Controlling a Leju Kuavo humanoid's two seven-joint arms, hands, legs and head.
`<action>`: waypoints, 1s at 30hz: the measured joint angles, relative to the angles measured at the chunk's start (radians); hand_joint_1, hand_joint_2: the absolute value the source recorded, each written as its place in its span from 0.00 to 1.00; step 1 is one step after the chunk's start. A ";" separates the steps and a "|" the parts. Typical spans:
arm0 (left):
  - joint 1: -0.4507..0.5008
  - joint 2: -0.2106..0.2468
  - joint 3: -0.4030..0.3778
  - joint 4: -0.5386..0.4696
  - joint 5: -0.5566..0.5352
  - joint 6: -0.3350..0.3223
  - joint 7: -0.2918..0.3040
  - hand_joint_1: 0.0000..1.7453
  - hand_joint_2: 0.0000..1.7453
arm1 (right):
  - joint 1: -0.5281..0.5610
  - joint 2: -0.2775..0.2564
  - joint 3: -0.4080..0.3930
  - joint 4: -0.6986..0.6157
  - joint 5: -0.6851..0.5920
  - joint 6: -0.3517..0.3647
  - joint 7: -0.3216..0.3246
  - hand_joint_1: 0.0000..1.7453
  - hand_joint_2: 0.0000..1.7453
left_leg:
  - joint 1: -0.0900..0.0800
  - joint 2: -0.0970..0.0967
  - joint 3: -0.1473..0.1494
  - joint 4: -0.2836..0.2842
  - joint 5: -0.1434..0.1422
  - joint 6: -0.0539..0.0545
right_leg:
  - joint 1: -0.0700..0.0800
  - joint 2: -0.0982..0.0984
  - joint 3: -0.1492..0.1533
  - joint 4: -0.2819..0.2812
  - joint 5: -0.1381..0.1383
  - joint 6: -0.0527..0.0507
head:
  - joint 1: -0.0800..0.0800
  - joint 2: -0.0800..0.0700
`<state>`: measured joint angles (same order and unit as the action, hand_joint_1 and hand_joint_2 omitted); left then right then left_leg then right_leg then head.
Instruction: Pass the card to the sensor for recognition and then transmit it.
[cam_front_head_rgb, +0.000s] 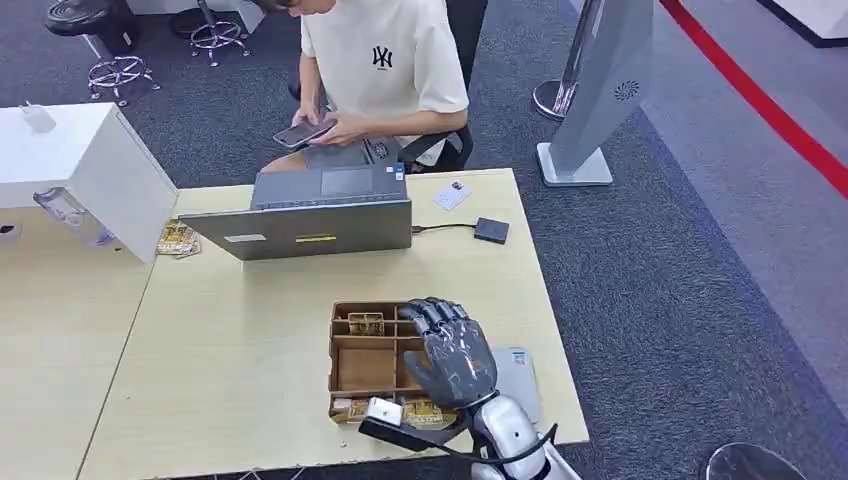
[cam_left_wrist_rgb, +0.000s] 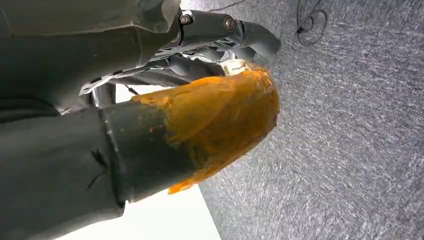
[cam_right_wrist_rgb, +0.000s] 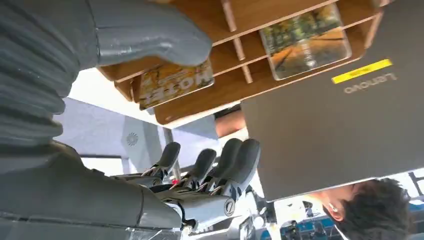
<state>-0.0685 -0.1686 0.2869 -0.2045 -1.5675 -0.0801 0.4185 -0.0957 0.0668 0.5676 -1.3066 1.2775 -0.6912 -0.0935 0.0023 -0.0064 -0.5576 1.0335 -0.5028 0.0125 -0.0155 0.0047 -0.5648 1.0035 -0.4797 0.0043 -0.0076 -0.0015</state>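
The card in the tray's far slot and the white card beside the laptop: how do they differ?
The tray card has a golden-brown print; the white card is pale with small marks. The tray card sits inside the wooden tray; the white card lies bare on the table. Both are flat rectangles.

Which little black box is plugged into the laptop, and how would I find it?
Start at the big grey laptop standing open on the wooden table. Follow the thin black cable from its right side to a small dark square box lying flat near the table's edge. It is the dark, wired thing there; its neighbour, the card, is white with no cable.
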 joint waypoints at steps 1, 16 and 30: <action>0.000 0.000 -0.003 0.000 0.000 0.000 0.000 0.00 0.00 | 0.000 -0.002 -0.003 0.000 0.003 0.000 0.001 0.43 1.00 | 0.000 0.000 0.000 0.000 0.000 0.000 | 0.000 0.000 0.000 0.000 0.000 0.000 | 0.000 0.000; -0.001 -0.005 -0.042 0.000 0.000 -0.008 -0.002 0.00 0.00 | -0.004 -0.004 -0.044 0.005 0.027 0.000 0.007 0.49 1.00 | 0.000 0.000 0.000 0.000 0.000 0.000 | 0.000 0.000 0.000 0.000 0.000 0.000 | 0.000 0.000; 0.000 -0.009 -0.074 0.000 0.000 -0.012 -0.002 0.00 0.00 | -0.011 -0.004 -0.046 0.044 0.026 0.000 0.007 0.81 1.00 | 0.000 0.000 0.000 0.000 0.000 0.000 | 0.000 0.000 0.000 0.000 0.000 0.000 | 0.000 0.000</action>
<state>-0.0684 -0.1774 0.2125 -0.2045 -1.5671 -0.0923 0.4162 -0.1062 0.0629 0.5215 -1.2623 1.3031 -0.6909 -0.0866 0.0025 -0.0064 -0.5578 1.0335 -0.5027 0.0125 -0.0154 0.0045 -0.5647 1.0035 -0.4797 0.0043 -0.0072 -0.0015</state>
